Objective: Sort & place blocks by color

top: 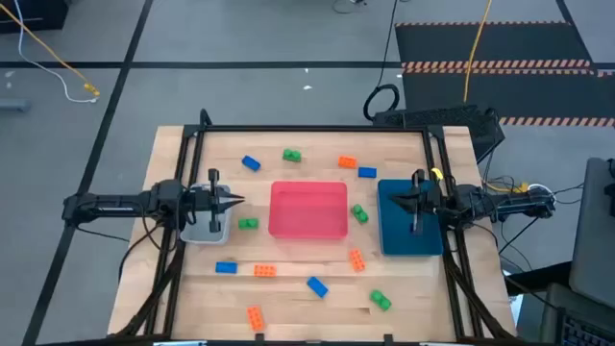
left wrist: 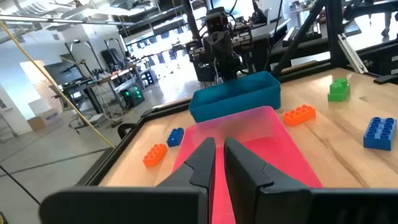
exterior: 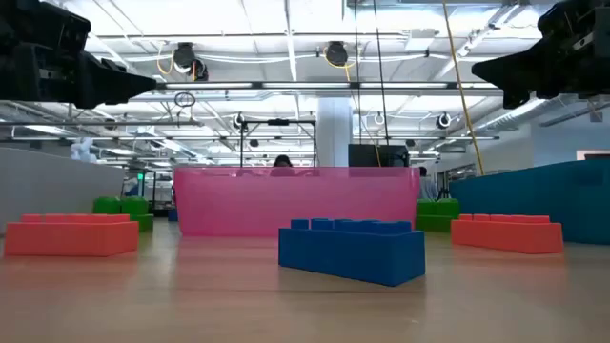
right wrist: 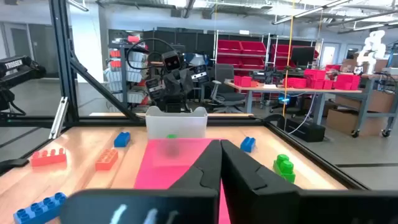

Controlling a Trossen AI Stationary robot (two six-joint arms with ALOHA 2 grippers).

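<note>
About a dozen small studded blocks lie flat on the wooden table around a pink tray (top: 307, 210). The blue blocks (top: 252, 163) (top: 317, 285), green blocks (top: 292, 155) (top: 359, 212) and orange blocks (top: 347, 162) (top: 255, 316) are scattered on the far and near sides. My left gripper (top: 235, 202) (left wrist: 219, 144) hovers shut and empty by the grey tray (top: 205, 231), pointing level toward the pink tray. My right gripper (top: 389, 200) (right wrist: 221, 146) hovers shut and empty above the teal tray (top: 411, 219), pointing back at the left one.
A black frame (top: 317, 129) borders the table's far and side edges. In the low view a blue block (exterior: 351, 250) lies nearest, with orange blocks (exterior: 71, 233) (exterior: 505, 232) on either side. Bare wood shows between the blocks near the front edge.
</note>
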